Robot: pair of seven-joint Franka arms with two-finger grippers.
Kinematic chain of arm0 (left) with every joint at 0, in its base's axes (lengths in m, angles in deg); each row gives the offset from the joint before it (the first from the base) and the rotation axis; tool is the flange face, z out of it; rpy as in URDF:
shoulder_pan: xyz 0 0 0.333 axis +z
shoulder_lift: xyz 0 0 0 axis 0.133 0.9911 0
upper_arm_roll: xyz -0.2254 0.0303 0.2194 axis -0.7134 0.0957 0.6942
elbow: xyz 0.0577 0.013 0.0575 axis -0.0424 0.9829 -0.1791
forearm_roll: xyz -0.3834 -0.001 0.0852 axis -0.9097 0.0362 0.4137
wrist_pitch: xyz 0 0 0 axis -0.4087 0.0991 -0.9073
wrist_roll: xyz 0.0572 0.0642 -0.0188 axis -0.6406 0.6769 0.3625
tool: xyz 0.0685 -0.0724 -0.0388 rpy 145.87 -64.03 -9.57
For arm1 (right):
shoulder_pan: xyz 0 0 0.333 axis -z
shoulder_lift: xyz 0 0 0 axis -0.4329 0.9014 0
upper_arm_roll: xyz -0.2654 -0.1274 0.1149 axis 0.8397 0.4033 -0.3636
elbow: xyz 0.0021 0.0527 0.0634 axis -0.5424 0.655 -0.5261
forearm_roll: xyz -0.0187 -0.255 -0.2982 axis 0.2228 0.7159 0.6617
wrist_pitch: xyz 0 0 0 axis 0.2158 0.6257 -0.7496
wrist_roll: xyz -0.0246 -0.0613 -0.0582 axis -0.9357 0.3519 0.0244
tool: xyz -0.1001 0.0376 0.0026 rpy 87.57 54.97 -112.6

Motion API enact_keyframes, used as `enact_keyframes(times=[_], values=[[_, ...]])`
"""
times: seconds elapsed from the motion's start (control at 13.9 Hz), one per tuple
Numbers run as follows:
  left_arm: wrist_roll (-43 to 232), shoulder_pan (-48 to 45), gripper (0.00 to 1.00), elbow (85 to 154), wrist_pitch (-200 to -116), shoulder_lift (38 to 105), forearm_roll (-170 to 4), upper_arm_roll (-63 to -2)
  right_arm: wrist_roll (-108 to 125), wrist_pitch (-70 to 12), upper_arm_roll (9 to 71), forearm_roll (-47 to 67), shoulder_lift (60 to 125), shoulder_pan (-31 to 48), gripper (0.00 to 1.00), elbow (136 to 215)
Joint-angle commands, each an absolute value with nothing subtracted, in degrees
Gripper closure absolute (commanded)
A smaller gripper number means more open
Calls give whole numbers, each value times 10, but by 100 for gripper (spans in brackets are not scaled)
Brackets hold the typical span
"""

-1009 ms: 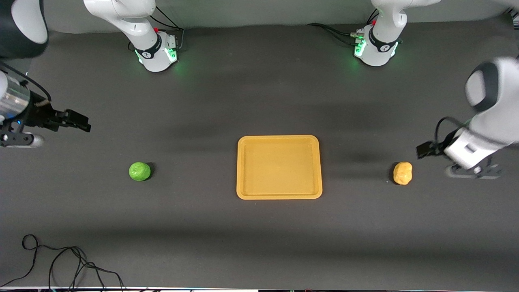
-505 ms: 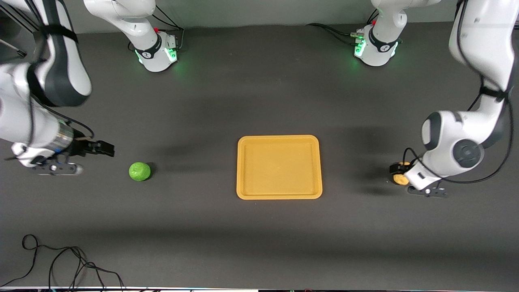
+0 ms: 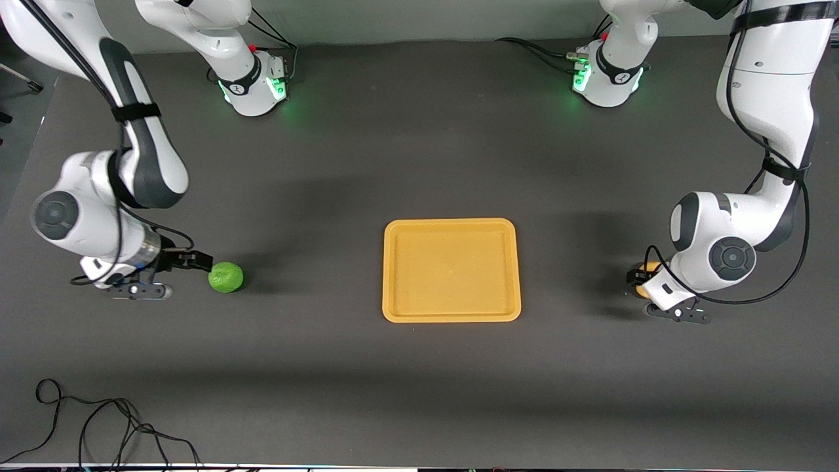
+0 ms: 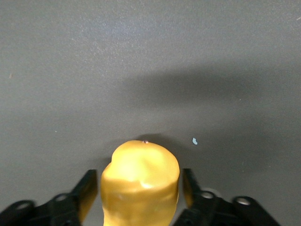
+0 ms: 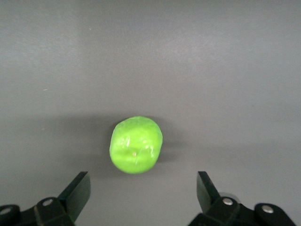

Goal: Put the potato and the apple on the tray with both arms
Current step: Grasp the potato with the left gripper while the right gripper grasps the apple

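The left pincer (image 4: 136,197) is set low at the left arm's bench edge, fingers parted around the potato (image 4: 141,181). The right pincer (image 5: 141,197), wide open, is still moving down toward the apple (image 3: 225,276) near the right arm's edge. The tray (image 3: 451,317) lies mid-bench.

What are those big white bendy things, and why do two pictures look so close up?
They are two robot arms, each ending in a two-finger gripper. One picture looks down on the whole table. The close ones come from cameras on the arms' wrists. On the table lies a yellow tray, with nothing on it yet. The left gripper has its open fingers around the potato, which still sits on the table. The right gripper is open and still moving down toward the green apple, not touching it.
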State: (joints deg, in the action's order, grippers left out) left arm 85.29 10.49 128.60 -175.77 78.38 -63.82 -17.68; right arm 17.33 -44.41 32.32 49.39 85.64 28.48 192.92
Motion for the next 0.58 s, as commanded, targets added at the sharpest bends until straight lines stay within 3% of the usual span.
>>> enact_keyframes(times=[0.0,0.14,0.5], values=[[870,98,64,1286,-1745,772,-633,-176,178,-476,323,491,874,285,0,1938],[906,93,71,1282,-1721,753,-634,-184,199,-476,322,490,877,281,0,1936],[1064,84,71,1237,-1595,696,-673,-284,214,-495,322,490,920,266,0,1939]])
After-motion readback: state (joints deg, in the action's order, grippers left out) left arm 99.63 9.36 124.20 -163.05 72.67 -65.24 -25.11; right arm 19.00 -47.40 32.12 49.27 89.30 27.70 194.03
